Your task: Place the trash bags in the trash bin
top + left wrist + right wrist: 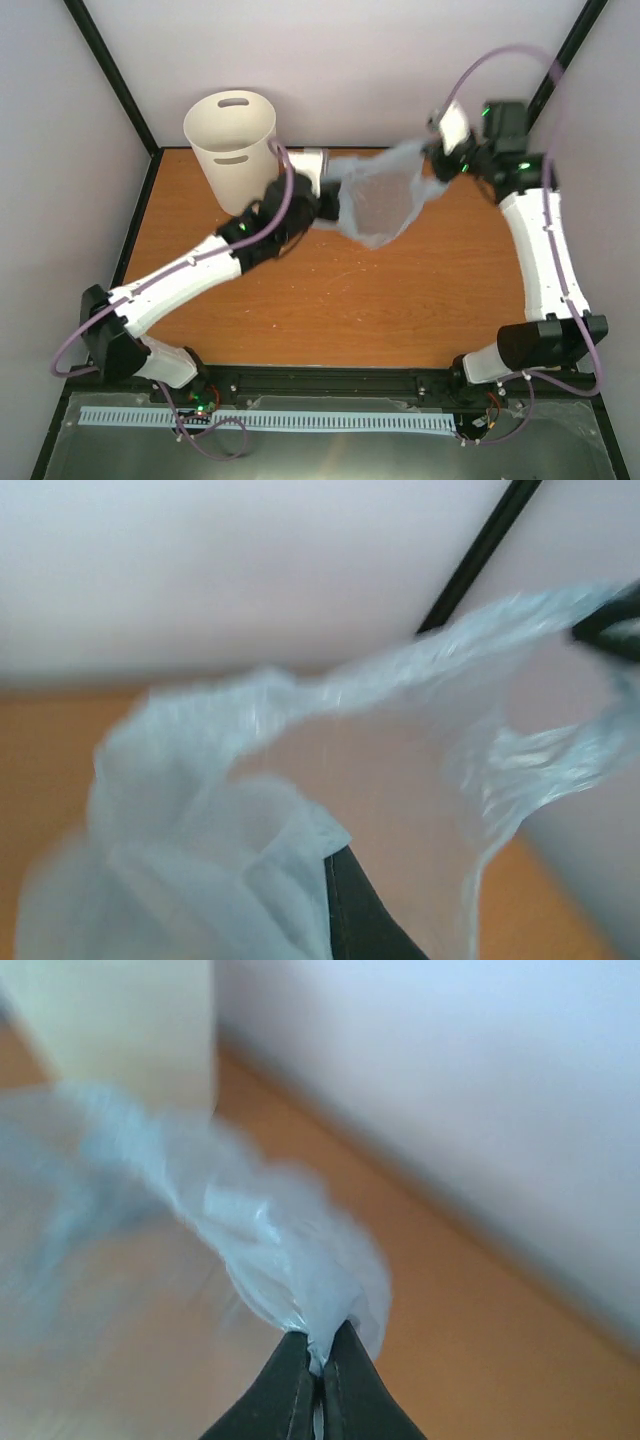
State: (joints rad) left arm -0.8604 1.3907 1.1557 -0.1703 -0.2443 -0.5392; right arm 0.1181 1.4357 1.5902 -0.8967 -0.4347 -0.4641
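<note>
The pale-blue translucent trash bag (pixel 385 200) hangs stretched above the table between my two grippers. My left gripper (pixel 322 203) is shut on its left edge, just right of the off-white trash bin (pixel 232 150) at the back left. My right gripper (pixel 436 158) is shut on the bag's right edge, higher up near the back right. In the left wrist view the bag (pixel 230 810) covers most of the jaws; one dark finger (pixel 365 920) shows. In the right wrist view my fingers (pixel 300 1390) pinch bunched bag plastic (pixel 280 1250), with the bin (pixel 130 1020) beyond at the upper left.
The wooden table (pixel 350 300) is walled by white panels on a black frame (pixel 110 70). The bin stands in the back left corner, its mouth open upward. Both arms reach over the table's rear half.
</note>
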